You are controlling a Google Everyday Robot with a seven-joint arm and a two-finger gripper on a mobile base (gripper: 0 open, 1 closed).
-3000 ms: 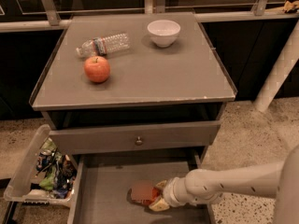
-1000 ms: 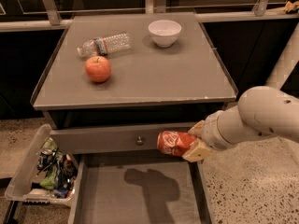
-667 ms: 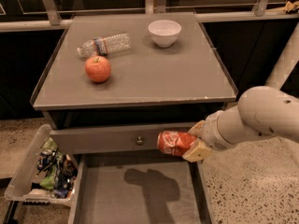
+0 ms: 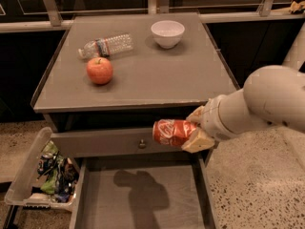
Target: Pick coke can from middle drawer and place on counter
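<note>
The coke can, red with white script, lies sideways in my gripper, which is shut on it. The gripper holds the can in the air in front of the upper drawer front, above the open middle drawer and just below the front edge of the counter. The drawer's grey floor is bare and carries the shadow of the can and arm. My white arm comes in from the right.
On the counter lie a red apple, a plastic water bottle on its side and a white bowl. A clear bin of snack packets hangs at the cabinet's lower left. The upper drawer front has a small knob.
Three seconds ago the gripper was down in the drawer on the can. It lifted the can out to counter-edge height and is still moving upward.
</note>
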